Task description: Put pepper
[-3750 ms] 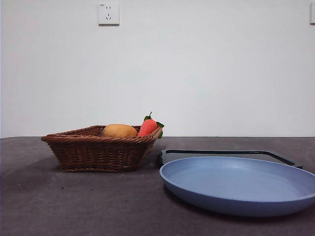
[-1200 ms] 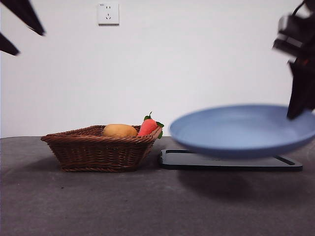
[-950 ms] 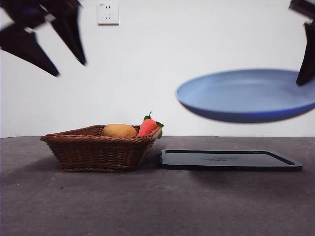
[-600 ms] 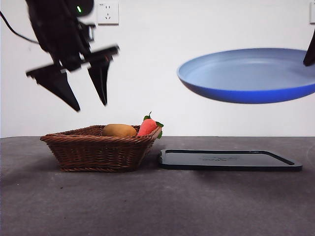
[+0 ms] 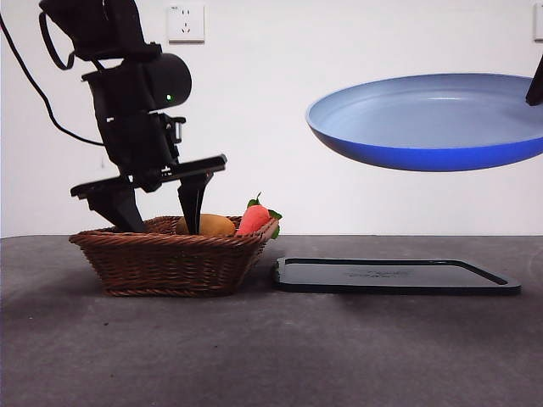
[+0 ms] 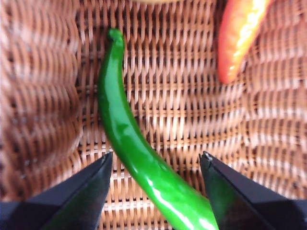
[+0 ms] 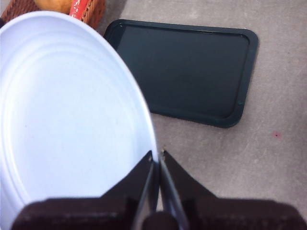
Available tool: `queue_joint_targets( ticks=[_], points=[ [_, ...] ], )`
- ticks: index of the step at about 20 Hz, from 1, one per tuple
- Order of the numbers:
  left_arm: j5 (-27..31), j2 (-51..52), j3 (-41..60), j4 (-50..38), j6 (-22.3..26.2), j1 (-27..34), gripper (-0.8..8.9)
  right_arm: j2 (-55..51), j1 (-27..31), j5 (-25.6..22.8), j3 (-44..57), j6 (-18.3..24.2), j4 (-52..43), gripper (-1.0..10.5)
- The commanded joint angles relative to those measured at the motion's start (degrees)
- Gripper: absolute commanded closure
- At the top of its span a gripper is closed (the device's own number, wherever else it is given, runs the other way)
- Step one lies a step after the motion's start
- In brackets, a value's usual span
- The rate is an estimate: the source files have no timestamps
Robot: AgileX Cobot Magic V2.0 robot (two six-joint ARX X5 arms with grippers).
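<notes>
Left wrist view: the pepper [image 6: 132, 148] lies on the woven floor of the basket [image 6: 288, 124], running lengthwise between the wide-spread jaws of your left gripper [image 6: 156, 167], which touch nothing yet. Its skin is glossy and smooth, so judge it slippery; it looks light and fairly stiff, with a slight curve and a tapered end. Take hold at the thicker middle, across its width, where both jaws will bear evenly; a grip near the thin tip would likely let it swivel or slide out. An orange-red pointed item [image 6: 240, 33] lies apart from it, clear of the jaws.

Front view: the left gripper [image 5: 157, 212] dips into the basket [image 5: 170, 259] on the worktop [image 5: 271, 348], beside a yellow-brown lump [image 5: 206, 225]. The plate [image 5: 433, 123] hangs in the air above the dark tray [image 5: 394, 276].

Right wrist view: the right gripper [image 7: 157, 160] has its jaws closed thin on the plate's [image 7: 67, 120] rim.
</notes>
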State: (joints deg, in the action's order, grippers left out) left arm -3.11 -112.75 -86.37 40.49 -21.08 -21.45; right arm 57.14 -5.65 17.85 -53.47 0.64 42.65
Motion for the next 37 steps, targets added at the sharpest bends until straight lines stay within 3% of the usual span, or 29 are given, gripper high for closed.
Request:
queue_joint_targets(
  ticks=[1, 13, 18, 32, 37],
  points=[
    [0.55, -2.6, -1.11, -1.33, -0.46, -0.37, 4.9, 0.22, -0.04, 0.28, -1.07, -0.7, -0.61, 9.4],
    [1.51, -4.94, -1.11, -4.15, -1.7, -1.03, 5.48, 0.22, -0.04, 0.24, -1.09, -0.2, -0.68, 9.4],
    [1.11, -4.66, -1.11, -3.1, -2.75, -1.01, 6.9, 0.22, -0.04, 0.24, -1.07, -0.13, -0.63, 9.4],
    [1.14, 6.03, -4.85, -0.72, -2.84, -0.96, 6.92, 1.66, -0.04, 0.22, -1.09, -0.17, -0.63, 9.4],
    [-7.5, 12.66, -4.85, -0.22, -2.71, -2.21, 6.92, 8.0, -0.09, 0.28, -1.07, -2.54, -2.62, 9.4]
  ],
)
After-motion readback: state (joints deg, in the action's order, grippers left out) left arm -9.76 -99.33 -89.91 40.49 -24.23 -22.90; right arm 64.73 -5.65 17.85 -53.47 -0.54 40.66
